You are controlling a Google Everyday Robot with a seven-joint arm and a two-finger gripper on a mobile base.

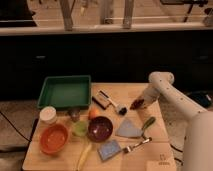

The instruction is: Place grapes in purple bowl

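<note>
Hovering right of purple bowl (100, 128), well apart: gripper (139, 104), closed on grapes (136, 105). Risk: bunch slips en route or snags brush (111, 102) or grey cloth (129, 129) lying btwn, if carried low.

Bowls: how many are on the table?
2: the orange bowl at front left, the purple bowl right of it. The claw sits at the right with the grapes.
</note>
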